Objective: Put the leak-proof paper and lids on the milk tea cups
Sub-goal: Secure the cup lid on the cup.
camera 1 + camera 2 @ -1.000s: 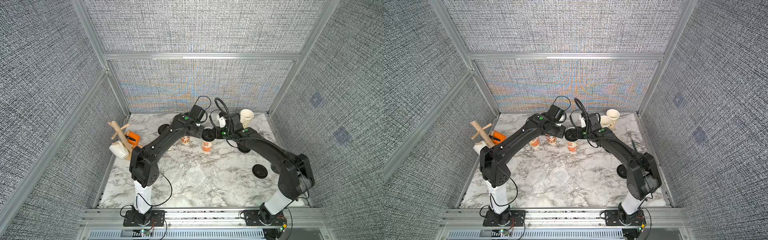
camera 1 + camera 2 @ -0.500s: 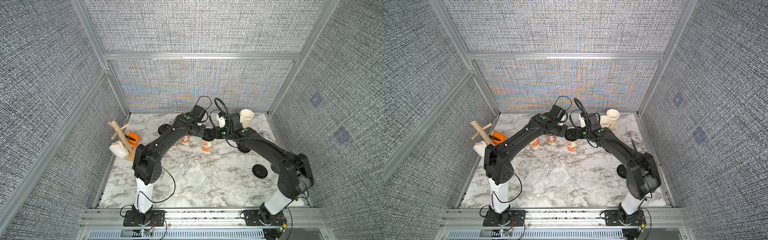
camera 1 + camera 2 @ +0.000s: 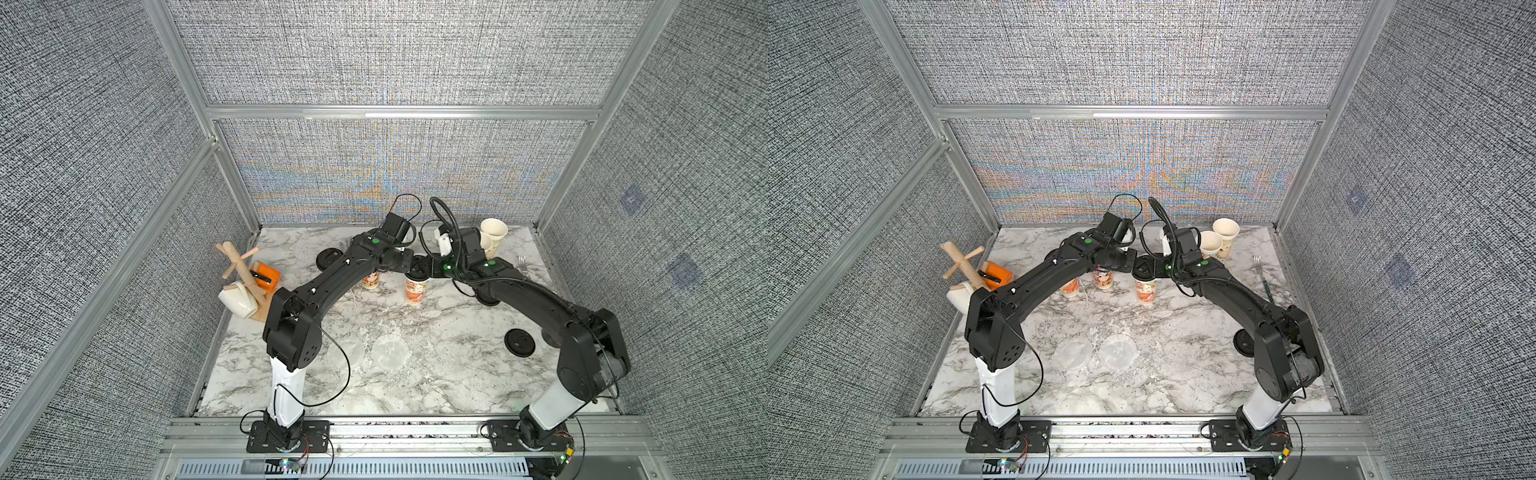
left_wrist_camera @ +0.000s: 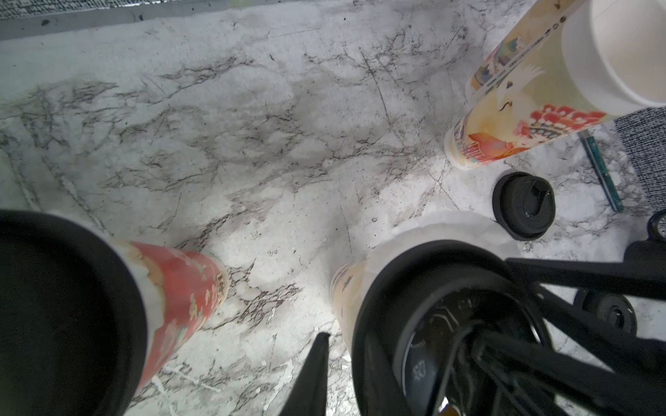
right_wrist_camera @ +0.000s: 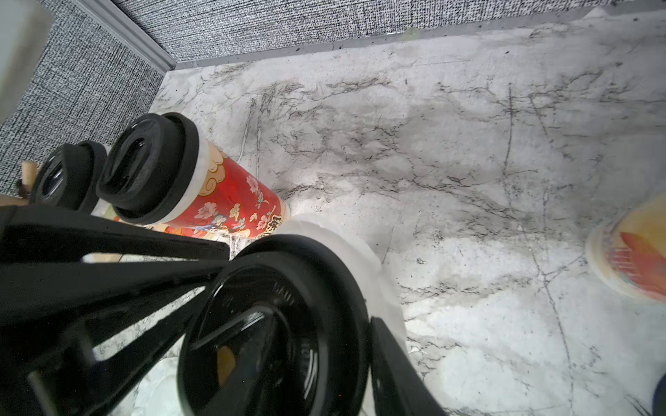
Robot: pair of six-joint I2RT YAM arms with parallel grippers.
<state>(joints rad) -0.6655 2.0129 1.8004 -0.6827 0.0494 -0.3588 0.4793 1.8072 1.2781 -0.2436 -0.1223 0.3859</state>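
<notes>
A milk tea cup point(image 3: 416, 291) stands mid-table with leak-proof paper point(image 4: 450, 227) crumpled over its mouth under a black lid point(image 5: 274, 324). Both grippers meet over it. My right gripper point(image 5: 324, 324) has one finger point(image 5: 393, 374) pressed on the lid's outer rim; the other finger is lost in the dark lid. Of my left gripper point(image 4: 342, 345) both fingers show, one beside the cup wall, the other against the lid's rim. Two more lidded cups point(image 3: 1104, 280) point(image 3: 1070, 286) stand to its left. Two open cups point(image 3: 1210, 245) point(image 3: 1225, 228) stand at the back right. Two loose paper discs point(image 3: 390, 352) point(image 3: 345, 353) lie near the front.
Loose black lids lie on the marble table at the back left point(image 3: 330, 258), at the right point(image 3: 519, 343) and under my right arm point(image 3: 488, 299). A wooden mug tree with a white mug point(image 3: 237, 301) and an orange box point(image 3: 264, 274) stand at the left edge. A fork point(image 3: 1260, 270) lies at the far right.
My left arm has pushed a little further right toward the middle cup. The right arm has barely moved.
</notes>
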